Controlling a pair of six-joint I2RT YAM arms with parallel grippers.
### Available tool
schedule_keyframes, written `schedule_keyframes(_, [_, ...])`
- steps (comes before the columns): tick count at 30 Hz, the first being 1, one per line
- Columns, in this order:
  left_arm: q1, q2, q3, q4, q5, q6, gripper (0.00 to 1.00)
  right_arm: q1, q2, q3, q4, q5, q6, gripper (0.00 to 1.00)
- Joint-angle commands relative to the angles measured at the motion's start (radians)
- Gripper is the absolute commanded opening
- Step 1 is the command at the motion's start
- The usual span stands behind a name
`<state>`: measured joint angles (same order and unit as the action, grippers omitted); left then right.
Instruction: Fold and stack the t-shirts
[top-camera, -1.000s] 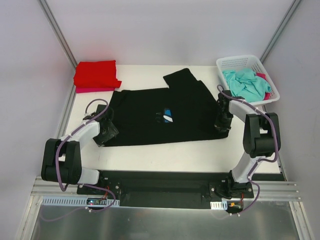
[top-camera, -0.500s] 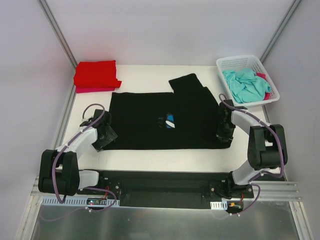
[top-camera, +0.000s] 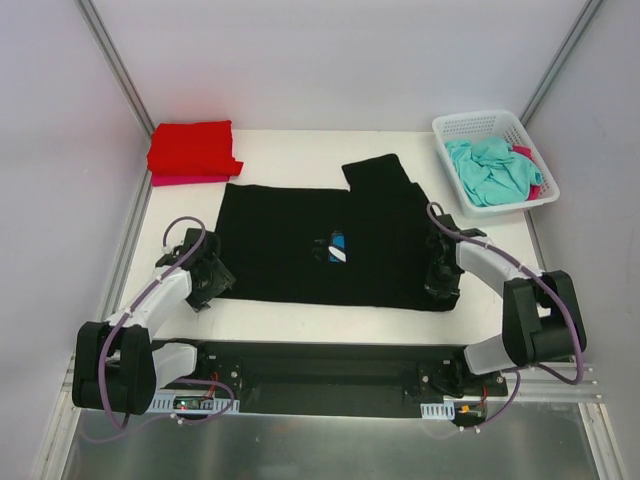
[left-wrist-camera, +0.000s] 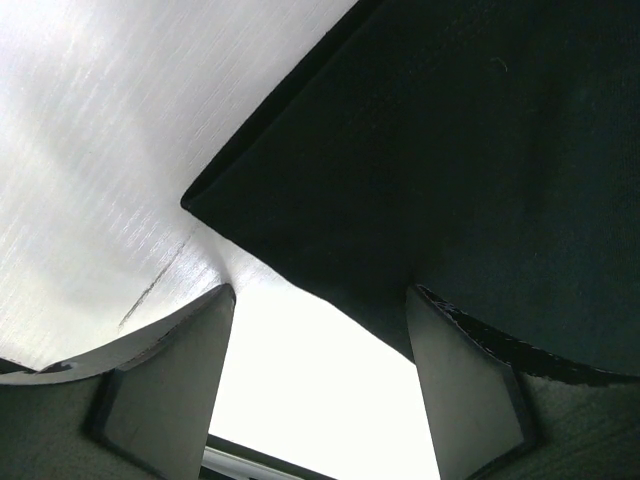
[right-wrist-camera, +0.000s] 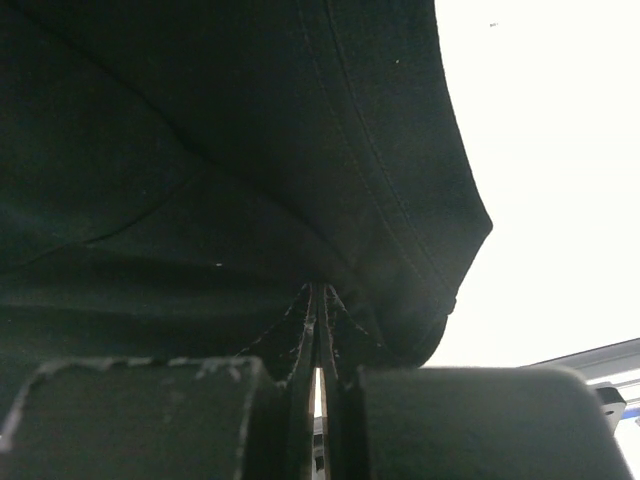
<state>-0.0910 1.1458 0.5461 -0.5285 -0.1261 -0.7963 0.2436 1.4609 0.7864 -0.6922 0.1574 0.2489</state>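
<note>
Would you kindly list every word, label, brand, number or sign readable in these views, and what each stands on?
No text can be read.
The black t-shirt bears only a small blue-and-white print, with no legible letters.
A white tag at the near edge is too small to read.

Right gripper (right-wrist-camera: 318, 300): jaws pressed together, pinching the black t-shirt (right-wrist-camera: 200, 150) close to its stitched hem. Bare white table (right-wrist-camera: 540, 150) visible beside that hem.
</note>
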Motion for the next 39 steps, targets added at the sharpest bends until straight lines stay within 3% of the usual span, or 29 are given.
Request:
schedule_keyframes(1, [-0.013, -0.018, -0.037, -0.038, 0.033, -0.012, 0.7, 0.011, -0.059, -0.047, -0.026, 0.004, 0.044, 0.01])
schedule_keyframes(13, [-0.032, -0.124, 0.003, -0.126, 0.031, -0.017, 0.71, 0.016, -0.184, -0.012, -0.118, 0.076, 0.066, 0.01])
schedule_keyframes(20, [-0.091, -0.112, 0.228, -0.192, -0.055, 0.028, 0.73, 0.028, -0.235, 0.114, -0.118, 0.044, 0.026, 0.03])
schedule_keyframes(23, [-0.125, -0.058, 0.339, -0.191, -0.061, 0.043, 0.74, 0.029, -0.194, 0.195, -0.093, 0.008, -0.006, 0.03])
schedule_keyframes(28, [-0.17, 0.17, 0.539, -0.139, -0.012, 0.118, 0.75, 0.029, -0.035, 0.373, -0.043, -0.074, -0.089, 0.01])
schedule_keyframes(32, [-0.191, 0.331, 0.624, -0.053, -0.018, 0.158, 0.74, 0.028, 0.064, 0.451, 0.07, -0.114, -0.149, 0.01])
schedule_keyframes(39, [-0.196, 0.564, 0.748, 0.059, -0.003, 0.197, 0.73, -0.01, 0.295, 0.637, 0.103, -0.148, -0.221, 0.01])
